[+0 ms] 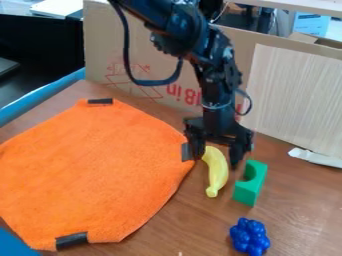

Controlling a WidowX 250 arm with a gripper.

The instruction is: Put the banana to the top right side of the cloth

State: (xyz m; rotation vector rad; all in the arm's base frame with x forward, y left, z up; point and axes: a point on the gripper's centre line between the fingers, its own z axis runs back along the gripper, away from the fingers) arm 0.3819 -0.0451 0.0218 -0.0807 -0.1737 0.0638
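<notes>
Banana (218, 174) is lying on the table (300, 210) in the camera view, and we are seeing it just beyond the 3 o'clock side of the orange cloth (93, 165). The black gripper (216, 159) is hanging over its 12 o'clock end; we are finding its 2 fingers standing wide apart, 1 on either side, gripping nothing. Towards 4 o'clock from the fruit, 1 green block (248, 192) is resting; towards 5 o'clock, 1 blue cluster (250, 237) is sitting.
</notes>
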